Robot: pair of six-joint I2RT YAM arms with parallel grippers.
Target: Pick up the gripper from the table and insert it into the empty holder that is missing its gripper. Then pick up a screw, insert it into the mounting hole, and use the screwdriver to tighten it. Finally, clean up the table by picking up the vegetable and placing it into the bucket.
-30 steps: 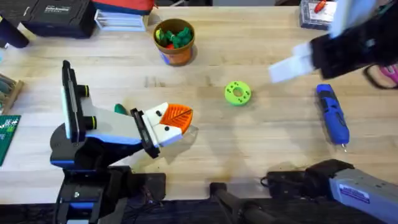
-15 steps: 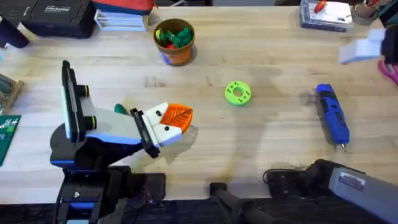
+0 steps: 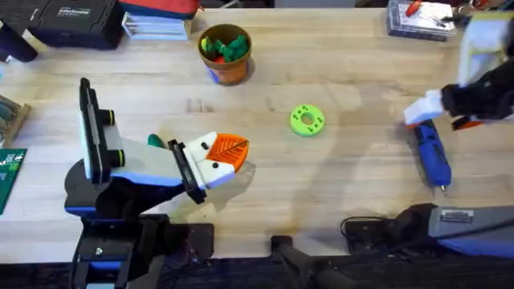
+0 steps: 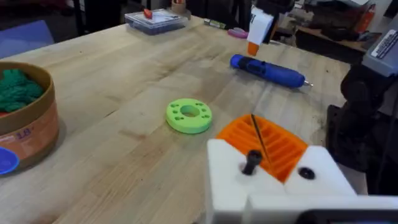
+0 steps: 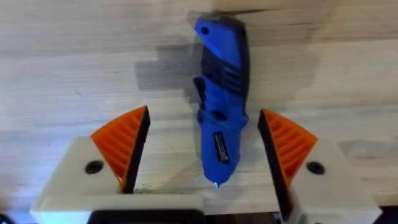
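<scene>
The orange ribbed gripper [image 3: 230, 149] sits in its white holder [image 3: 210, 167] on my left arm's pale-blue body. A black screw [image 4: 251, 162] stands proud of the holder's mounting hole. The left gripper [image 4: 260, 142] has both orange pads pressed together. The blue screwdriver [image 3: 430, 150] lies at the right, its metal tip toward the front edge. My right gripper [image 5: 203, 112] hangs open astride the screwdriver [image 5: 220, 93], one orange pad on each side, not touching it. The teal-green vegetable [image 3: 155, 141] lies behind the left arm. The orange bucket [image 3: 226, 68] stands at the back.
A lime-green ring disc [image 3: 306, 120] lies mid-table. A clear box of parts [image 3: 418, 18] sits at the back right, and black cases [image 3: 72, 20] stand at the back left. A green circuit board [image 3: 10, 172] lies at the left edge.
The right arm swung off toward the back right, then came down over the screwdriver's rear end with its fingers open. The left arm has stayed still.
</scene>
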